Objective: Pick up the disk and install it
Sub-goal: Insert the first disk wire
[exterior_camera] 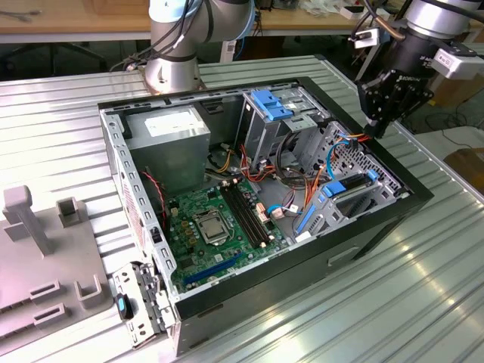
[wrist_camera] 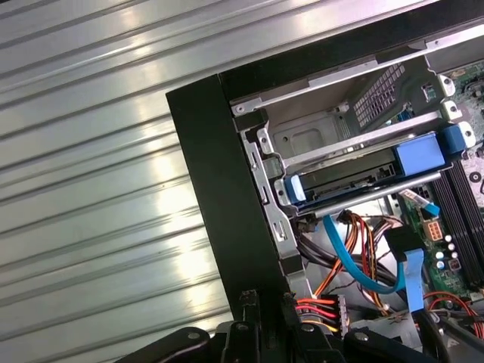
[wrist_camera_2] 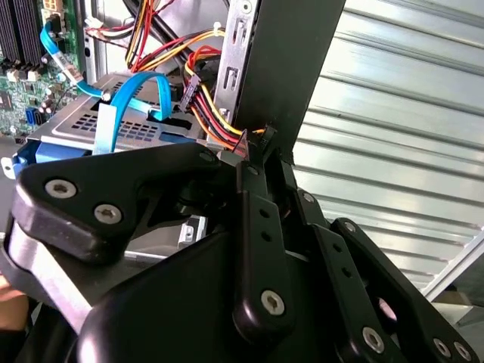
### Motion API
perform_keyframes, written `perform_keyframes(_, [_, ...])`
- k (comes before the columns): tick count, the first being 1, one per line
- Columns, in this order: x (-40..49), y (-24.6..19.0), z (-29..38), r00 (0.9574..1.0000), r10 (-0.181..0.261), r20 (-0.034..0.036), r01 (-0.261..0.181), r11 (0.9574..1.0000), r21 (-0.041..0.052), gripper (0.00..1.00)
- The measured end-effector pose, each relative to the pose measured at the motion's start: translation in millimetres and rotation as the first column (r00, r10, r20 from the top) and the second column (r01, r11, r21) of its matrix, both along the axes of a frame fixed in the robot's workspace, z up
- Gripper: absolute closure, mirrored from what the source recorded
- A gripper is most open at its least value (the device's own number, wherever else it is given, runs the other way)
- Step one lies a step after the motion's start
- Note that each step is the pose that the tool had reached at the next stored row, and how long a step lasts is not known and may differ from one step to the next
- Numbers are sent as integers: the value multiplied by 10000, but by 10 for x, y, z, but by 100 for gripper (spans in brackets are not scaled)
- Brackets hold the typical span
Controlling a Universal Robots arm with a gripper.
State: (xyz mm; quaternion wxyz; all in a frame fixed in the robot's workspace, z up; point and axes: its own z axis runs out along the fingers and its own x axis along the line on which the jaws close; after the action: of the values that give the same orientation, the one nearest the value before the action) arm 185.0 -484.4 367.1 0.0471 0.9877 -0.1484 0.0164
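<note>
Exterior view: gripper (exterior_camera: pixel 376 127) hangs at rim of case (exterior_camera: pixel 363 253), jaws pinched nearly together, gripping nothing (as far as seen); in first wrist view disk (wrist_camera: pixel 344 180) sits in its bay, apart from jaws, pwr cables (wrist_camera: pixel 321 306) between.

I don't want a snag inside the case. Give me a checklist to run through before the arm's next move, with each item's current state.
1. Disk in a bay of the drive cage: ok.
2. Disk fully seated: cannot tell.
3. Gripper clear of the red and yellow cables: not ok, they lie right beside it.
4. Blue cable plugged in: cannot tell.
5. Computer case open: ok.
</note>
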Motion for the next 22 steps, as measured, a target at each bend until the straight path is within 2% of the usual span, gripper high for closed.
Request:
perform_keyframes(5, [0,1,0,10000,36,0,-36,10000,-1,76])
perform_keyframes(9, [-3,1,0,9992,395,-1,-395,9992,-1,76])
perform_keyframes(11, [-20,3,0,9992,395,0,-395,9992,-2,76])
perform_keyframes(16, [-20,66,-4,9993,383,0,-383,9993,-2,76])
perform_keyframes(22, [2,68,-16,9994,341,0,-341,9994,-1,76])
